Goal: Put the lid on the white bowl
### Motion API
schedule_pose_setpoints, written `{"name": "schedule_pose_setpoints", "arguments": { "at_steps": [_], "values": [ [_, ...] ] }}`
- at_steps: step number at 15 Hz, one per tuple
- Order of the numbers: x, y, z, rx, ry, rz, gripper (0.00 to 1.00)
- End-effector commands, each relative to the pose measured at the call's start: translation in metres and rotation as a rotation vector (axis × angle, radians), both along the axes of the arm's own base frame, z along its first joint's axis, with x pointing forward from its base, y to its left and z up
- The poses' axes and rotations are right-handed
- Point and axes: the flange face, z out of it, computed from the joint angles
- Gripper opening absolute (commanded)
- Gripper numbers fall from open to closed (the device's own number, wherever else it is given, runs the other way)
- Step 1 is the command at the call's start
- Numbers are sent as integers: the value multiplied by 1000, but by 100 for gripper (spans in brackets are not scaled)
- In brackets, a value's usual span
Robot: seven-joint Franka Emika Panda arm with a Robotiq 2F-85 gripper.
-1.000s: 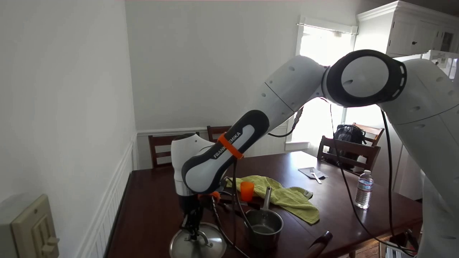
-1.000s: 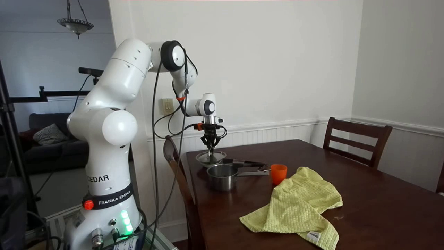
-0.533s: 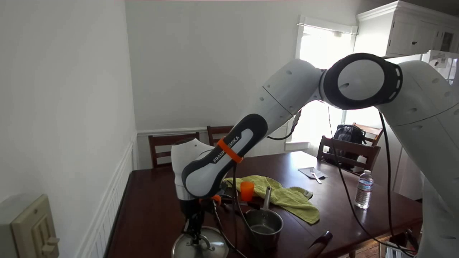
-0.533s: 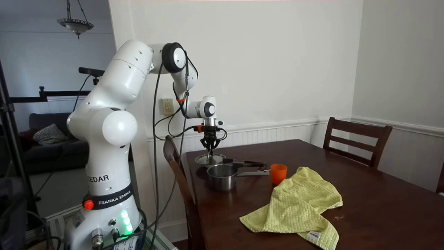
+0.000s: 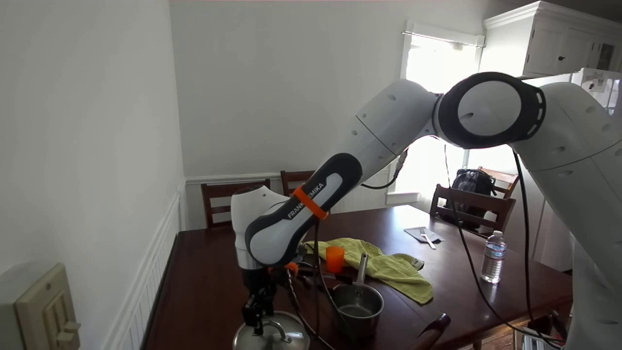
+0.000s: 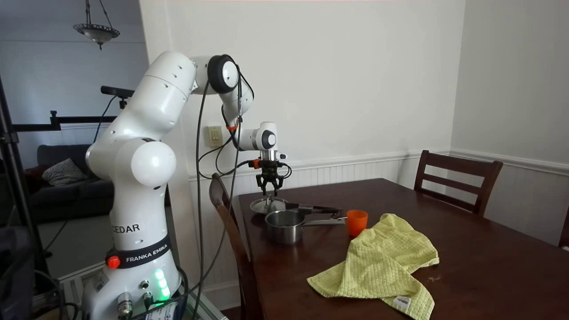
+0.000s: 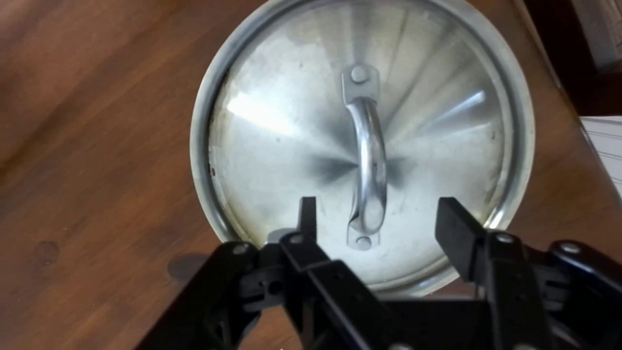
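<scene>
Lid (image 7: 301, 155) sits near an edge of the table (image 6: 480, 249); white bowl not discernible, so seating's unconfirmed. Gripper (image 7: 376, 216) spread wide astride the handle (image 7: 372, 165), holding nothing; sideways exit could snag it, skew the lid, bump the pot (image 6: 286, 232).

Dark brown wooden table (image 6: 489, 266). On it: steel saucepan (image 6: 284, 232), black-handled item (image 6: 313, 209), orange cup (image 6: 357, 223), crumpled yellow-green towel (image 6: 378, 271), upright water bottle (image 5: 493, 262), grey napkin (image 5: 414, 234) with white utensil (image 5: 428, 239).

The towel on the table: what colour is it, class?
The towel is yellow-green, showing best in an exterior view.
</scene>
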Motion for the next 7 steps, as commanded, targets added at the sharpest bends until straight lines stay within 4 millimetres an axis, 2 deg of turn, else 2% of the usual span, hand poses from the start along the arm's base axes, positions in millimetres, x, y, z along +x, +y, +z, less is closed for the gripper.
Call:
{"name": "schedule_pose_setpoints", "arguments": {
  "at_steps": [1, 5, 6, 7],
  "values": [
    [-13, 2, 34, -22, -68, 14, 96],
    [-28, 2, 85, -79, -269, 83, 100],
    [-7, 8, 62, -48, -191, 67, 100],
    [-9, 9, 71, -50, -207, 69, 100]
  ]
}}
